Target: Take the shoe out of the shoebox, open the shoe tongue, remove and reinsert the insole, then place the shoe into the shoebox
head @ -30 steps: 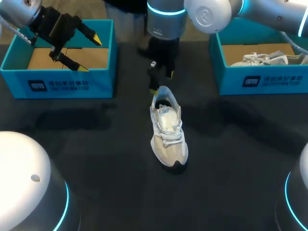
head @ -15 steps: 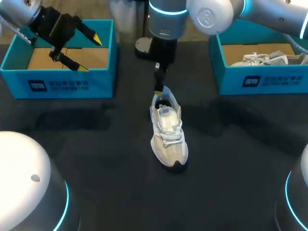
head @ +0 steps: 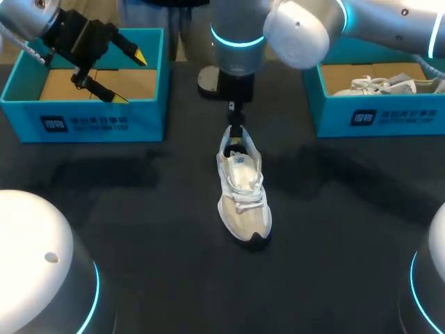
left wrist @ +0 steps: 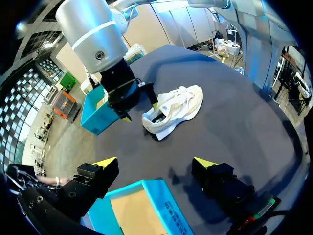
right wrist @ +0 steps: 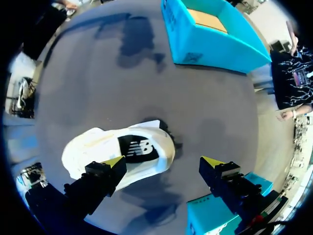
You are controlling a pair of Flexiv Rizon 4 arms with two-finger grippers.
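Observation:
A white and beige shoe [head: 242, 188] stands upright on the dark table's middle, toe toward the near edge. My right arm reaches in past the middle, and its gripper [head: 235, 129] hangs open just over the shoe's heel. In the right wrist view the gripper [right wrist: 163, 161] straddles the heel end of the shoe [right wrist: 98, 147], and the dark insole [right wrist: 137, 147] shows in the shoe's opening. My left gripper [head: 128, 76] hovers open and empty over the left shoebox [head: 83, 122]. From the left wrist, the gripper [left wrist: 155, 162] sits well short of the shoe [left wrist: 176, 110].
A second teal shoebox [head: 375, 115] at the back right holds another white shoe [head: 379, 85]. The left shoebox shows a bare cardboard floor [left wrist: 142, 215]. Dark table stretches around the shoe on all sides.
My right gripper has turned and come down from behind the shoe to just over its heel. The left arm and the shoe have not moved.

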